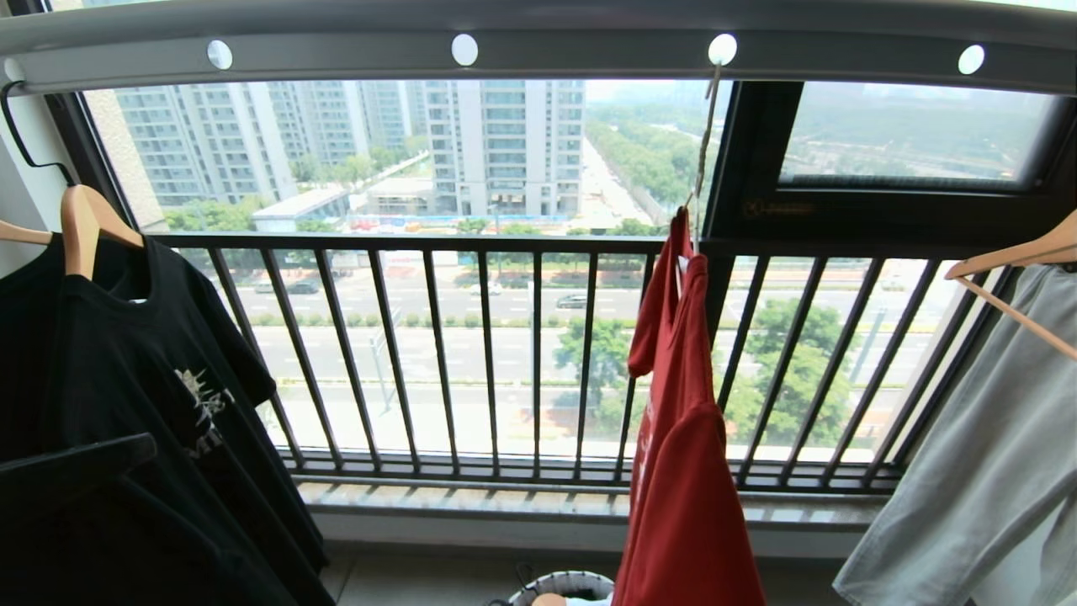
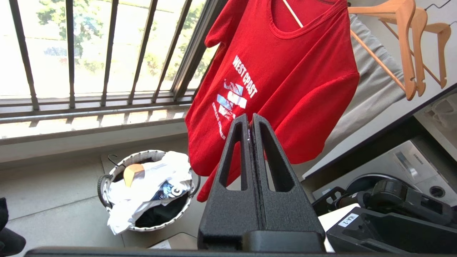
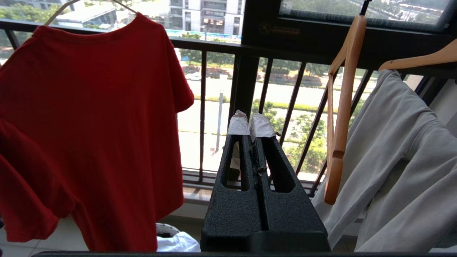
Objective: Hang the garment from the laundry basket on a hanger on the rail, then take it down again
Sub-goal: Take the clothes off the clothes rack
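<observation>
The red garment point(image 1: 681, 471) hangs edge-on from the thin white hanger point(image 1: 700, 160), whose hook sits in a hole of the grey rail point(image 1: 538, 46). Its printed chest point(image 2: 271, 78) faces the left wrist view, its plain back point(image 3: 89, 117) the right wrist view. Below it on the floor stands the laundry basket point(image 1: 565, 579) point(image 2: 107, 178), filled with white and dark clothes. My left gripper point(image 2: 250, 116) is shut and empty, lower than the shirt and apart from it. My right gripper point(image 3: 250, 117), with taped tips, is shut and empty, beside the shirt. Of my arms, only the left gripper's tip shows in the head view.
A black T-shirt point(image 1: 126, 379) on a wooden hanger hangs at the left, a pale grey garment point(image 1: 984, 454) on a wooden hanger at the right. The black balcony railing point(image 1: 538, 353) runs behind. A washing machine point(image 2: 414, 167) stands low to the right.
</observation>
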Available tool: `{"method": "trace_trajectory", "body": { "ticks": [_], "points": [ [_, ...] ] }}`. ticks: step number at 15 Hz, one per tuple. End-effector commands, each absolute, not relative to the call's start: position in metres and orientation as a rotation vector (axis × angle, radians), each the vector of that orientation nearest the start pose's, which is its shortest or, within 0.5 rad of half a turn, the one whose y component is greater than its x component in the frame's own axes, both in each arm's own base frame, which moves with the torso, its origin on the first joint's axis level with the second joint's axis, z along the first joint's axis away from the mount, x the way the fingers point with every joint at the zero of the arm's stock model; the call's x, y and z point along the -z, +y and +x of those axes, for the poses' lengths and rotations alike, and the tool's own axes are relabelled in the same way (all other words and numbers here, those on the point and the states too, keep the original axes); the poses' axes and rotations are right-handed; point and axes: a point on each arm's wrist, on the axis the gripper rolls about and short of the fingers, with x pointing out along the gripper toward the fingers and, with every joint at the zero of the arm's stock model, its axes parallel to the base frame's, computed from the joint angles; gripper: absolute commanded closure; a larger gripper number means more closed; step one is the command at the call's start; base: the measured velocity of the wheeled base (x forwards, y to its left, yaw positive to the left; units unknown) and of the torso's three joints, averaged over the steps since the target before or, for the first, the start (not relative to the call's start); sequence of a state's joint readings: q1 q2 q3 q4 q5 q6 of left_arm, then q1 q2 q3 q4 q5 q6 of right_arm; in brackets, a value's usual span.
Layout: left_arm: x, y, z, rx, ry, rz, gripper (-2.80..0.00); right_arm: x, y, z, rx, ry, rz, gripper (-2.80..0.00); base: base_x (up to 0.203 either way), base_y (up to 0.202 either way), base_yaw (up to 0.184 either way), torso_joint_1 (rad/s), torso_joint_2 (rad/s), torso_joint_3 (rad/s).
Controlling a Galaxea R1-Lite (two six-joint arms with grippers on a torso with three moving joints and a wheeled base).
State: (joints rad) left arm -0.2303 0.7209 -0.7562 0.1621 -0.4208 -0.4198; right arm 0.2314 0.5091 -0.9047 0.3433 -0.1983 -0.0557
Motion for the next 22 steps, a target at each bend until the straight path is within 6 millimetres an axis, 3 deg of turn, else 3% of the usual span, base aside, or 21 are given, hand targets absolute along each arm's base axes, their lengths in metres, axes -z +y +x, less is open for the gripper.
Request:
{"method": "trace_trajectory", "body": {
  "ticks": [1,4,8,11,14,17,19,22],
  "points": [
    [-0.257,-0.006,-0.025,0.566,0.105,-0.425,0.00,-0.270,-0.016,-0.059,0.030,-0.117,-0.033,0.00,0.000,0.000,0.000,0.000,0.00,0.000],
    [-0.230,-0.005,-0.071,0.479,0.063,-0.440,0.00,-0.253,-0.011,-0.081,0.142,-0.103,-0.042,0.00,0.000,0.000,0.000,0.000,0.00,0.000],
    [-0.181,-0.009,-0.101,0.436,0.015,-0.416,0.00,-0.226,-0.007,-0.091,0.184,-0.028,-0.068,0.00,0.000,0.000,0.000,0.000,0.00,0.000],
    [-0.144,-0.005,-0.079,0.230,0.076,-0.277,0.00,-0.179,-0.004,-0.095,0.111,-0.018,-0.090,0.00,0.000,0.000,0.000,0.000,0.00,0.000],
    [-0.114,-0.002,-0.049,0.088,0.054,-0.103,0.00,-0.135,-0.002,-0.069,0.039,0.068,-0.068,0.00,0.000,0.000,0.000,0.000,0.00,0.000],
    [-0.075,-0.001,-0.025,0.022,0.048,0.028,0.00,-0.107,0.000,-0.036,-0.008,-0.057,-0.055,0.00,0.000,0.000,0.000,0.000,0.00,0.000],
    [-0.075,0.000,-0.023,-0.012,0.003,0.076,0.00,-0.089,0.001,-0.024,-0.071,-0.118,-0.062,0.00,0.000,0.000,0.000,0.000,0.00,0.000],
    [-0.075,0.000,-0.023,-0.012,0.004,0.045,0.00,-0.077,0.001,-0.023,-0.066,-0.017,-0.121,0.00,0.000,0.000,0.000,0.000,0.00,0.000]
  ]
}}
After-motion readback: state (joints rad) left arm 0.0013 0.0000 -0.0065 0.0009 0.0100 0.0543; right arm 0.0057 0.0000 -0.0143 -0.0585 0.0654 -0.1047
